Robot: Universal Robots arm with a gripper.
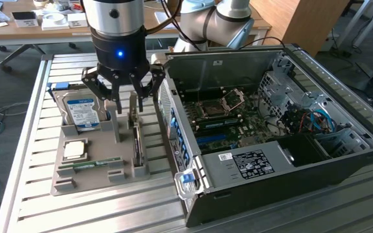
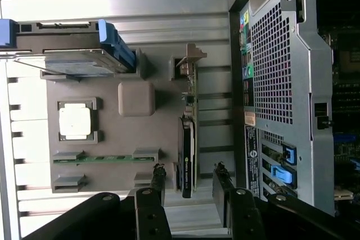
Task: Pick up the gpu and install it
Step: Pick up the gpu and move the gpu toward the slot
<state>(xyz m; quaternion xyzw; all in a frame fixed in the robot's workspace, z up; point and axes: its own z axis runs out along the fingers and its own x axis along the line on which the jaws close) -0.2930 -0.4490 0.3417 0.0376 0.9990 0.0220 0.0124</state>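
The black multi-link pincer (image 1: 127, 103) hung partly spread over the grey moulded tray (image 1: 102, 171). One finger stood on either side of the thin dark green-black gpu card (image 2: 187, 139), which stood on edge in its slot, and the pincer gripped nothing. The card looked light, stiff and fragile, and its bare board faces seemed the safest hold. The slot hid its lower edge.

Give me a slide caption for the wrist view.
Open fingers flank the gpu, which stands on edge in the grey tray beside the case.
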